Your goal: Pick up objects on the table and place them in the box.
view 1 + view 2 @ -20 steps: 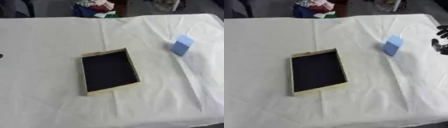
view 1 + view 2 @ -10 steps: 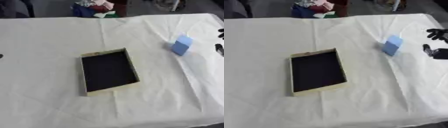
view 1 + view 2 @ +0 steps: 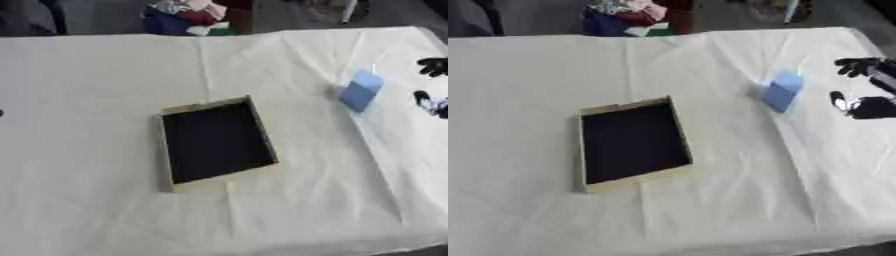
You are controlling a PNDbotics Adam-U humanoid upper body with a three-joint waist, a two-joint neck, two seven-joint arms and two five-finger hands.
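A: Light's even and fairly bright across the white tablecloth [image 3: 105, 200], no glare anywhere.

B: Soft though. Everything's blurred; the box [image 3: 215, 142] rim has fuzzy edges, and its inside reads flat black.

A: Faint shadow just left of the blue block [image 3: 781, 91], hardly any elsewhere.

B: Right hand [image 3: 866, 87] at the edge is a dark smear. Far background's dim.

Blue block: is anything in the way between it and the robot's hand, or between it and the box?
Nothing visible. Only bare cloth lies between the right hand and the blue block, and between the block and the box.
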